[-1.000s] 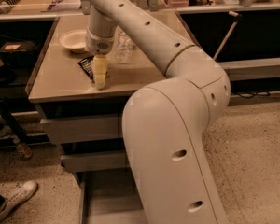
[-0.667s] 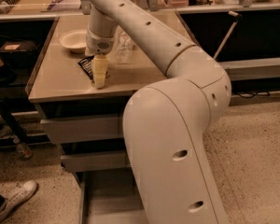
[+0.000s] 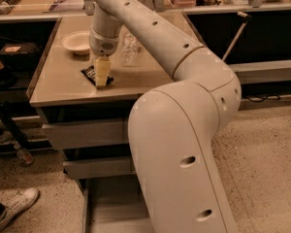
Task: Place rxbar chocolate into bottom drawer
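The rxbar chocolate [image 3: 88, 74] lies flat on the tan countertop [image 3: 63, 89], a black wrapper near the front left. My gripper [image 3: 102, 76] points straight down onto the bar's right end and covers part of it. The bottom drawer [image 3: 109, 205] is pulled out near the floor, a grey tray below the two upper drawers. My large white arm hides most of its right side.
A white bowl [image 3: 76, 41] sits at the back left of the counter. A clear plastic bottle [image 3: 128, 50] stands just right of my gripper. The two upper drawer fronts [image 3: 82, 132] are pushed in. A person's white shoe [image 3: 17, 205] is on the floor at left.
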Controlling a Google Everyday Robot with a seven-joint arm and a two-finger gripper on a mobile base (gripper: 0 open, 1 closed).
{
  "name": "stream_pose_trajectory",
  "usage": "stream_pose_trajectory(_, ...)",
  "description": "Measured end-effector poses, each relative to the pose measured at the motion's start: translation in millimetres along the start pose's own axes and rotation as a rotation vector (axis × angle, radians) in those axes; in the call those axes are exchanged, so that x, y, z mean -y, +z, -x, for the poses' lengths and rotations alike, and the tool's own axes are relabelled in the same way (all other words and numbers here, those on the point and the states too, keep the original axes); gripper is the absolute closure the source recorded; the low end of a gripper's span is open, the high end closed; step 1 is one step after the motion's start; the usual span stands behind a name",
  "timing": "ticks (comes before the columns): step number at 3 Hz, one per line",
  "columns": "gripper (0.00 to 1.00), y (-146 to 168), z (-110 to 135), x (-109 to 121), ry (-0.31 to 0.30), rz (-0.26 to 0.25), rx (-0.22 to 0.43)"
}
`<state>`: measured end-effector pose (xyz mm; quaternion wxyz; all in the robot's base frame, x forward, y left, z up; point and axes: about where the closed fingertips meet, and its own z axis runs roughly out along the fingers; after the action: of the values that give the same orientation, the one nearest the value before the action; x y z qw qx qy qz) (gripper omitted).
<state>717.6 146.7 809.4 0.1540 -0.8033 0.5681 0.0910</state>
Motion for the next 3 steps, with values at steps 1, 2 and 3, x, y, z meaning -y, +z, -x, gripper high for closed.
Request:
stream_pose_trajectory(1,0.89,0.0,0.0,0.0,0.0,0.0,0.0)
stream_pose_trajectory(2,1.0,0.0,0.0,0.0,0.0,0.0,0.0)
stream_pose_trajectory(3,1.0,-5.6,1.9,0.9,0.0,0.0,0.0)
